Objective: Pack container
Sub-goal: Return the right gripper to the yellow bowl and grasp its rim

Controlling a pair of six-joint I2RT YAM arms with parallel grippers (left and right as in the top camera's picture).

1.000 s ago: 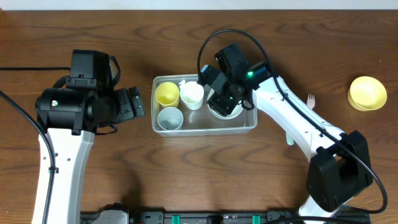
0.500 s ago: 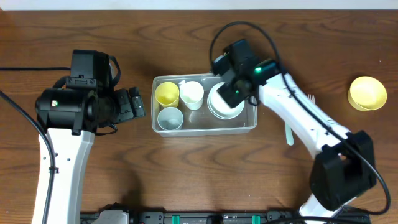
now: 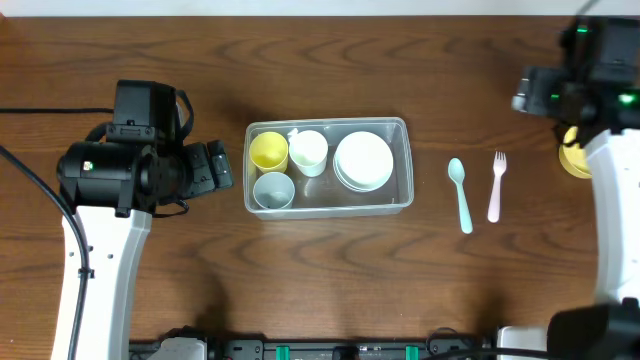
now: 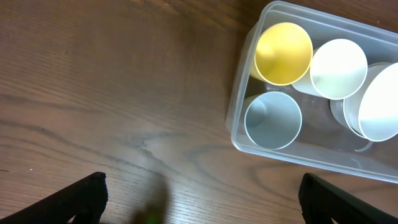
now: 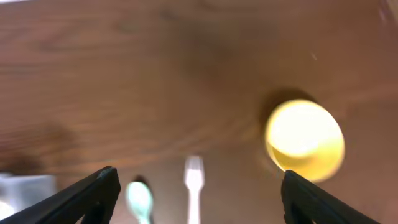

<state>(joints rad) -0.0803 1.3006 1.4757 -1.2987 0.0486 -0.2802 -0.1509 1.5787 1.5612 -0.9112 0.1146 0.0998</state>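
Clear rect. container [image 3: 330, 206], rounded corners, cups [image 3: 268, 150] inside, L hand [image 4: 202, 193] & R hand [image 5: 199, 183] spread wide

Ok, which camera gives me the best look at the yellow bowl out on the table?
Right wrist: the yellow bowl shows whole on bare wood, though blurred. Overhead has it half hidden under the right arm. Left wrist misses it entirely.

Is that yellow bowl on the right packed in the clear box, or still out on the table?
Still out. The yellow bowl sits on bare wood beyond the fork, apart from the container.
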